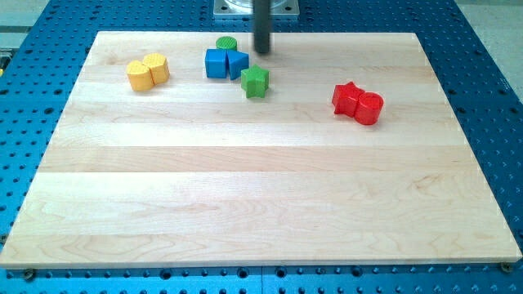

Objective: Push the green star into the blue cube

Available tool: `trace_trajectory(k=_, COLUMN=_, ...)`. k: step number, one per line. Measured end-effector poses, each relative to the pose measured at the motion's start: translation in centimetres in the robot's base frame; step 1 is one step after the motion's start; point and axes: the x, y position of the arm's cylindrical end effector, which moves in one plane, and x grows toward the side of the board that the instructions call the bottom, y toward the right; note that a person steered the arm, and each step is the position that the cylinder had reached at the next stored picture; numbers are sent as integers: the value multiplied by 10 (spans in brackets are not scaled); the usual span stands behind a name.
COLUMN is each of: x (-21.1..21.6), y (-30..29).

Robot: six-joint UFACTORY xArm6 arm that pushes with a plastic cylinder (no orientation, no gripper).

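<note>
The green star (255, 82) sits near the view's top, just right of and below two blue blocks. The blue cube (216, 63) is the left one; a blue wedge-like block (237, 64) stands between it and the star, touching the star's upper left. My tip (262, 51) is at the view's top, above and slightly right of the green star, apart from it and to the right of the blue blocks.
A green cylinder (226, 44) stands just above the blue blocks. Two yellow blocks (148, 72) lie together at the upper left. A red star and red cylinder (357, 103) lie together at the right. The wooden board (261, 204) rests on a blue perforated table.
</note>
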Motion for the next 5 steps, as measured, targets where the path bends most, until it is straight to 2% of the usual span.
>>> trace_trajectory(k=1, x=79, y=49)
trace_trajectory(k=4, x=139, y=-129)
trace_trajectory(k=5, x=144, y=-136)
